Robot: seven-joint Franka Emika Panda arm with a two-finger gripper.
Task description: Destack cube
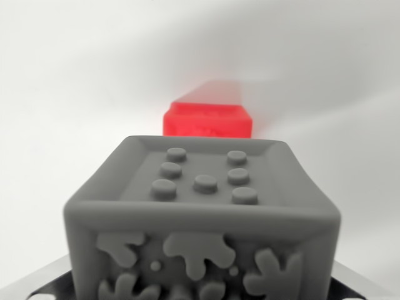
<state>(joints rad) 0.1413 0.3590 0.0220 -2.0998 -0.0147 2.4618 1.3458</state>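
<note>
The grey cube (203, 215) fills the lower middle of the wrist view, very close to the camera. Its upper face is a shallow recessed panel with a raised rim, and seven round studs stand up from it: two columns of three with a single stud between them. The face turned toward the lens carries raised splash-like shapes and a few small dots. The cube's lower edge runs out of the picture, so what it rests on cannot be seen.

Beyond the grey cube, farther out from the tool, is a red cube (208, 120). Only its upper part shows above the grey cube's far rim; one face is framed by a raised border with faint relief inside, and the face behind it fades off into blur. Whether the two cubes touch cannot be told from this angle, since the grey one hides the red one's lower part.

Around both lies the pale white desk (75, 94), plain and softly shadowed, with a lighter band crossing toward the wrist view's right.

At the bottom corners, on either side of the grey cube, dark and silvery parts of the tool (200, 294) peek in. Its fingertips are hidden, so I cannot tell whether it is spread, pressed together, or pinching the grey cube.
</note>
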